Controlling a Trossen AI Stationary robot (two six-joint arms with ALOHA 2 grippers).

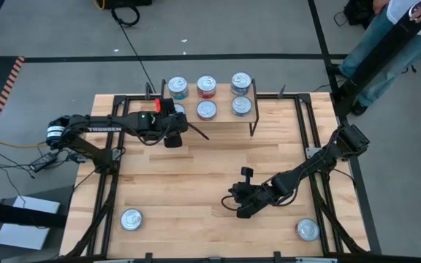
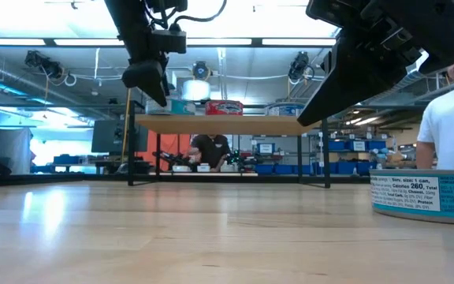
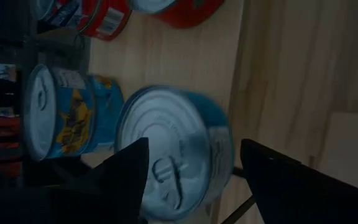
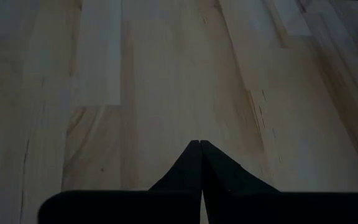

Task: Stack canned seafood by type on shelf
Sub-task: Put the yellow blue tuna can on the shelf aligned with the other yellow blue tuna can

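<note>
The shelf (image 1: 218, 120) stands at the table's far edge with several tins of canned seafood on it: teal (image 1: 177, 88), red (image 1: 206, 86) and blue (image 1: 241, 82). My left gripper (image 3: 194, 146) is open over the shelf's left end. Its fingers are just above a teal tin (image 3: 179, 143) that rests upright on the shelf in front of another teal tin (image 3: 61, 118). A gap shows beside one finger (image 3: 272, 180). My right gripper (image 1: 241, 212) is shut, low over bare table near the front right, with nothing in it (image 4: 201, 146).
Two loose tins stand on the table near its front edge, one at the left (image 1: 131, 219) and one at the right (image 1: 308, 230). Bare wood lies between the shelf and my right arm. A person (image 1: 386, 44) stands beyond the far right corner.
</note>
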